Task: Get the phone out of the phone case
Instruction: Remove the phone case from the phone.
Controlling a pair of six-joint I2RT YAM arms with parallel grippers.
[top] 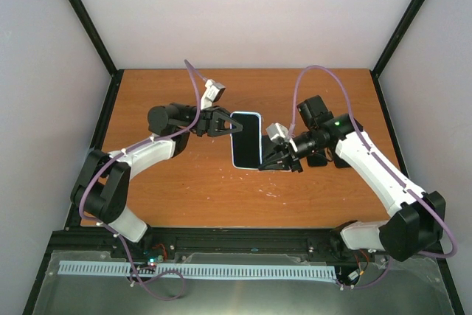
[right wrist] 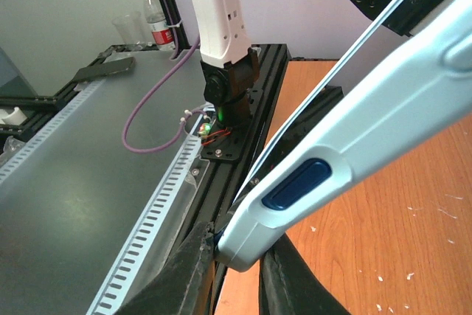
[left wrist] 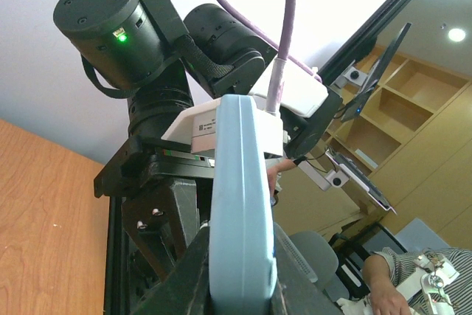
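The phone [top: 247, 140], black screen up, sits inside a light blue phone case [top: 246, 113] held above the table between both arms. My left gripper [top: 227, 126] is shut on the case's left long edge. In the left wrist view the case edge [left wrist: 240, 204] rises between the two dark fingers of that gripper [left wrist: 240, 279]. My right gripper [top: 267, 161] is shut on the near right corner of the case. In the right wrist view the case [right wrist: 369, 127], with its dark blue side button [right wrist: 296, 184], is pinched at the corner by that gripper [right wrist: 236, 267].
The orange wooden table [top: 184, 197] lies beneath, bounded by a black frame rail [top: 221, 237] at the near edge. Beyond the rail are a grey surface [right wrist: 66, 204], a slotted white cable duct [right wrist: 155, 219], the left arm's base [right wrist: 225, 101], a bottle [right wrist: 155, 16] and a cup [right wrist: 127, 31].
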